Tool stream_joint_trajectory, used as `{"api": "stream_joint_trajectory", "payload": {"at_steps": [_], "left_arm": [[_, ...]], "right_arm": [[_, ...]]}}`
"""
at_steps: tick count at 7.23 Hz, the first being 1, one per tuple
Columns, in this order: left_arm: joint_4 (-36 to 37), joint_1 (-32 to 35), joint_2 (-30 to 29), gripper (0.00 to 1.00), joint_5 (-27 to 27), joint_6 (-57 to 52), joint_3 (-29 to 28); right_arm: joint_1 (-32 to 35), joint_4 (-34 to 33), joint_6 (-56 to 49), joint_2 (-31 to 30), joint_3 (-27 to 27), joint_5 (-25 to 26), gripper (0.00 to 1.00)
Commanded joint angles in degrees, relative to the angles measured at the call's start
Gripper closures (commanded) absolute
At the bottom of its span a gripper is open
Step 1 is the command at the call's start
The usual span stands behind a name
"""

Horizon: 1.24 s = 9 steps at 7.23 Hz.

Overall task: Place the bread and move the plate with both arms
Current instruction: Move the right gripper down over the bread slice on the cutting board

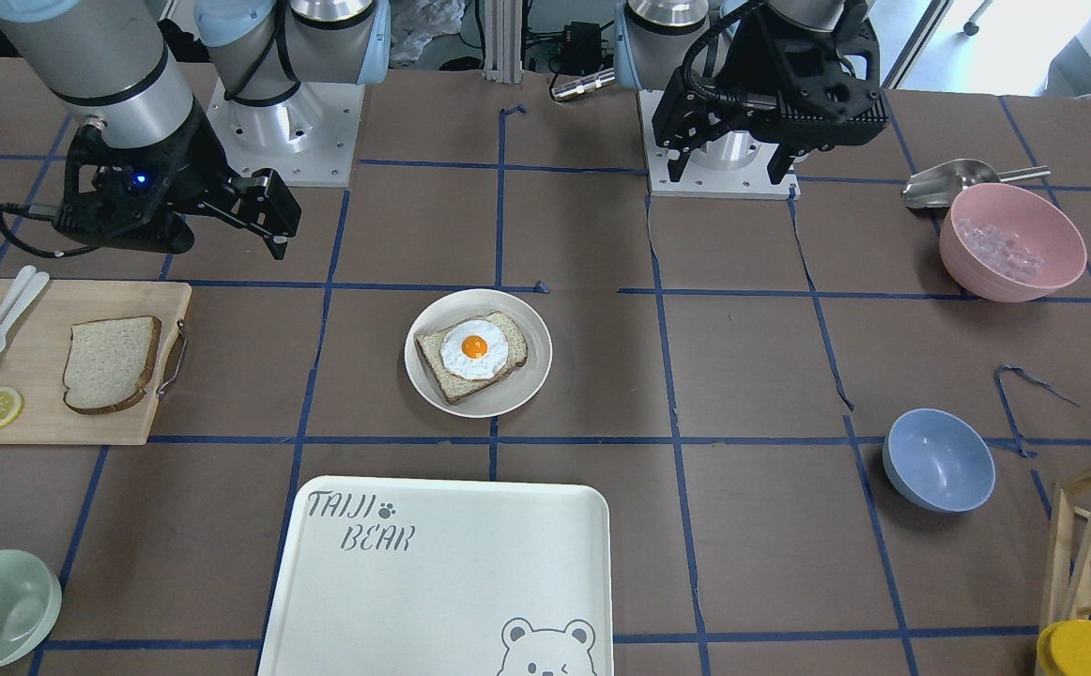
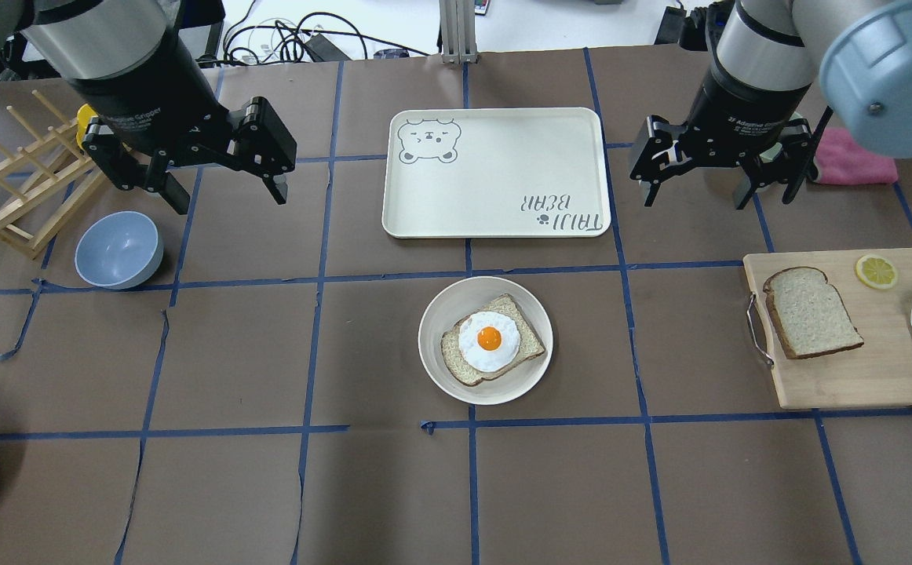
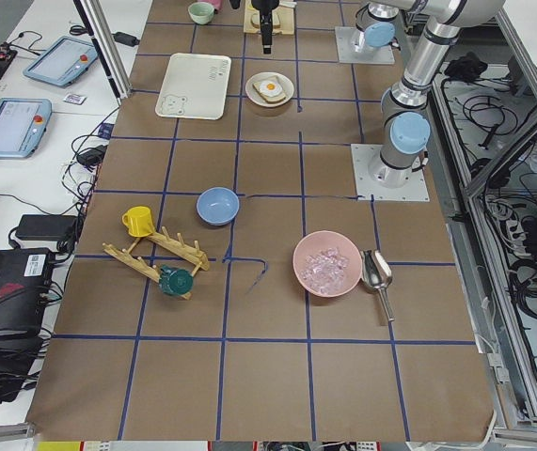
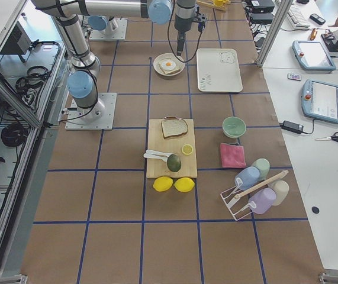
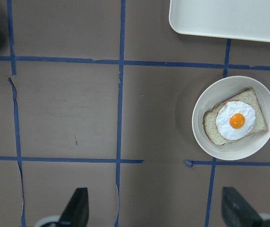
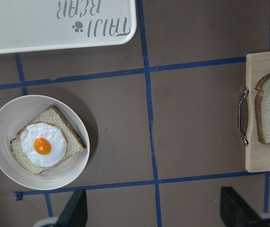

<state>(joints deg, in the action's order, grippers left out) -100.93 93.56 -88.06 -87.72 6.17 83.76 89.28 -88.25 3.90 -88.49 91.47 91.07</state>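
Apart, bread [image 2: 811,312] on board [image 2: 840,380], plate [image 2: 505,389] mid-table

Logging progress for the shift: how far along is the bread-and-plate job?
Nothing looks done yet. The bread lies untouched on the cutting board; the plate holds only the egg-topped slice. The left gripper and right gripper hover open, empty. Left: placing the bread, moving the plate.
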Motion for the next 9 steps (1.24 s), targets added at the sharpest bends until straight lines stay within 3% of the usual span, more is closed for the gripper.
{"api": "stream_joint_trajectory", "payload": {"at_steps": [1, 2, 3, 6, 8, 9], "left_arm": [[-0.1, 0.0, 0.0, 0.00, -0.1, 0.0, 0.0], [-0.1, 0.0, 0.0, 0.00, 0.0, 0.0, 0.0], [0.0, 0.0, 0.0, 0.00, 0.0, 0.0, 0.0], [-0.1, 0.0, 0.1, 0.00, -0.1, 0.0, 0.0], [0.0, 0.0, 0.0, 0.00, 0.0, 0.1, -0.1], [-0.1, 0.0, 0.1, 0.00, 0.0, 0.0, 0.0]], "right_arm": [[-2.8, -0.7, -2.6, 2.0, 0.1, 3.8, 0.00], [-5.6, -1.5, -2.8, 3.1, 0.4, 3.9, 0.03], [-9.4, -3.2, -4.1, 4.4, 1.7, 3.7, 0.18], [-12.6, -22.3, -6.8, 8.0, 11.4, 6.0, 0.18], [-12.9, -28.4, -7.0, 12.6, 13.6, 9.8, 0.21], [-14.1, -28.7, -7.1, 14.2, 13.8, 9.8, 0.31]]}}
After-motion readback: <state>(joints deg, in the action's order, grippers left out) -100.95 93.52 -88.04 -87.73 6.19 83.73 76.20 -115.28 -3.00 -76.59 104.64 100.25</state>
